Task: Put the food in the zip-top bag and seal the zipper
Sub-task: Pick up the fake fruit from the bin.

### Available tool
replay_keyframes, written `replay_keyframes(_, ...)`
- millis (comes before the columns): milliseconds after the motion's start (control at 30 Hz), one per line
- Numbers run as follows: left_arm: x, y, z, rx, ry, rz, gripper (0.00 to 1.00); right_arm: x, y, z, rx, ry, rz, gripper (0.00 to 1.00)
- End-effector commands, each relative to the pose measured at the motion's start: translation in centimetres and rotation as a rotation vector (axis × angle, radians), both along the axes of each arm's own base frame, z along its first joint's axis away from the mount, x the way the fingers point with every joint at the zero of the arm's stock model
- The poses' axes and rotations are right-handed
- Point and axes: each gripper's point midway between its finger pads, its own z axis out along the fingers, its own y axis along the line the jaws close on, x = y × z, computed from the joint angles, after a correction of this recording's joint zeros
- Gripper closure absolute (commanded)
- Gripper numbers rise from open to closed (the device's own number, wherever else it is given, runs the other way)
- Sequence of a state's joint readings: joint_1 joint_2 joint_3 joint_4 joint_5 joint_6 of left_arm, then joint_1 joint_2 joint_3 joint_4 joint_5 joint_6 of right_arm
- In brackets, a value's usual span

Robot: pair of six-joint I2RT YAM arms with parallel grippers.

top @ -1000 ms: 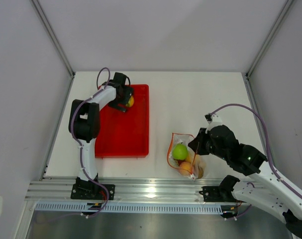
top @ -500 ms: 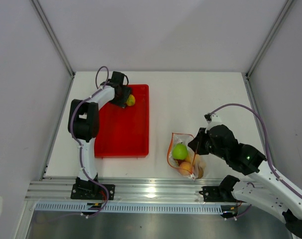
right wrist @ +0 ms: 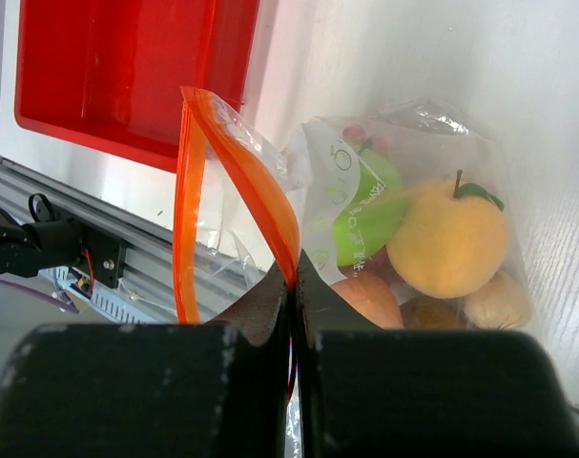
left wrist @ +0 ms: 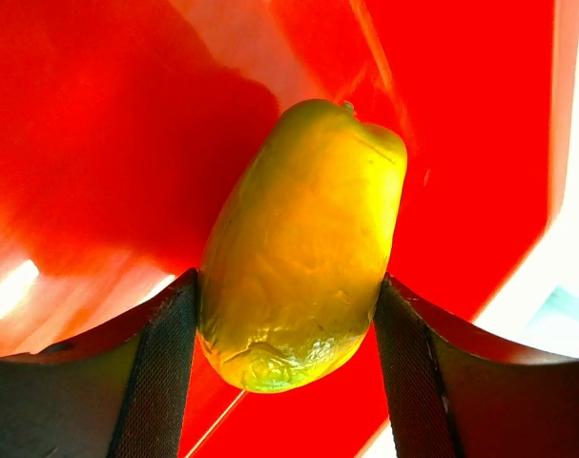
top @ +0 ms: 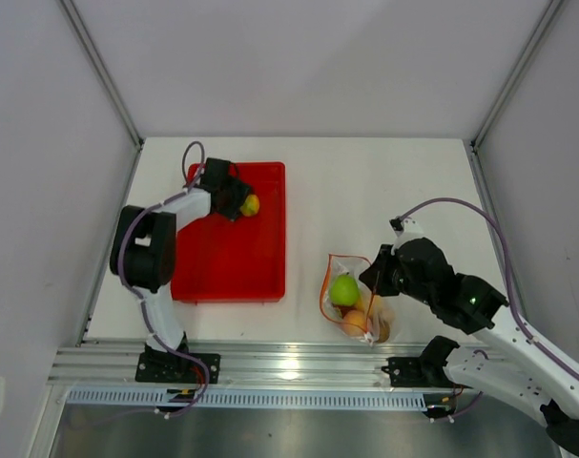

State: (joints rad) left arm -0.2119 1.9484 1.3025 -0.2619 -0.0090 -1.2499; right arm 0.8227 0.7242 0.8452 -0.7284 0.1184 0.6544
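My left gripper (top: 236, 201) is shut on the yellow-green mango (top: 250, 204), over the far part of the red tray (top: 232, 262). In the left wrist view the mango (left wrist: 303, 243) sits between both pads above the tray floor. The clear zip-top bag (top: 358, 303) lies near the front edge, holding the green apple (top: 344, 290), an orange (right wrist: 448, 239) and several other fruits. My right gripper (right wrist: 296, 277) is shut on the bag's orange-red zipper (right wrist: 246, 181), holding the mouth open.
The red tray (right wrist: 127, 67) has nothing else visible in it. An aluminium rail (top: 289, 363) runs along the table's front edge, just below the bag. White walls with metal posts enclose the table at left, right and back.
My left arm has swung, its elbow moving left, and the gripper with the mango has shifted slightly toward the front of the tray. The right arm and bag have stayed still.
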Motion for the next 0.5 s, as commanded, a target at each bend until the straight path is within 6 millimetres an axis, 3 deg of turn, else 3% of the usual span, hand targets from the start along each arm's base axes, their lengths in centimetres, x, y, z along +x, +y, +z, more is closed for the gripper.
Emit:
replay_keyframes(0, -2.0, -1.7, 4.6, -0.02, -0.217, -0.158, 0.99, 0.5, 0.2, 1.2, 0.016, -0.023, -0.008, 1.0)
replay_keyframes(33, -2.6, -2.5, 7.4, -0.032, -0.297, -0.195, 1.0, 0.5, 0.1, 1.4, 0.016, -0.025, -0.011, 1.0)
replay_keyframes(100, -4.9, -3.3, 7.8, -0.041, -0.349, -0.262, 0.99, 0.6, 0.1, 1.7, 0.017, -0.036, -0.01, 1.0)
replay_keyframes(133, -6.1, -4.3, 10.6, -0.04, -0.424, -0.312, 1.0, 0.7, 0.1, 1.7, 0.014, -0.037, -0.017, 1.0)
replay_keyframes(167, -7.8, -4.6, 9.9, -0.032, -0.417, -0.337, 1.0, 0.8, 0.1, 1.7, 0.013, -0.037, -0.022, 1.0)
replay_keyframes(200, -8.8, -5.2, 10.6, -0.029, -0.44, -0.363, 0.99, 0.8, 0.1, 1.7, 0.011, -0.035, -0.022, 1.0)
replay_keyframes(267, -11.9, -7.2, 13.3, -0.035, -0.523, -0.446, 0.99, 0.9, 0.2, 1.6, 0.013, -0.027, -0.022, 1.0)
replay_keyframes(300, -13.7, -8.8, 13.7, -0.051, -0.548, -0.505, 0.99, 0.9, 0.3, 1.5, 0.013, -0.021, -0.021, 1.0)
replay_keyframes(333, -15.2, -9.4, 15.9, -0.07, -0.612, -0.536, 0.99, 0.8, 0.4, 1.5, 0.015, -0.017, -0.02, 1.0)
replay_keyframes(433, -19.6, -12.2, 17.3, -0.123, -0.693, -0.665, 0.99, 0.8, 0.6, 1.4, 0.024, -0.005, -0.019, 1.0)
replay_keyframes(467, -21.1, -12.6, 18.7, -0.143, -0.745, -0.699, 0.99, 0.7, 0.7, 1.4, 0.027, 0.0, -0.017, 1.0)
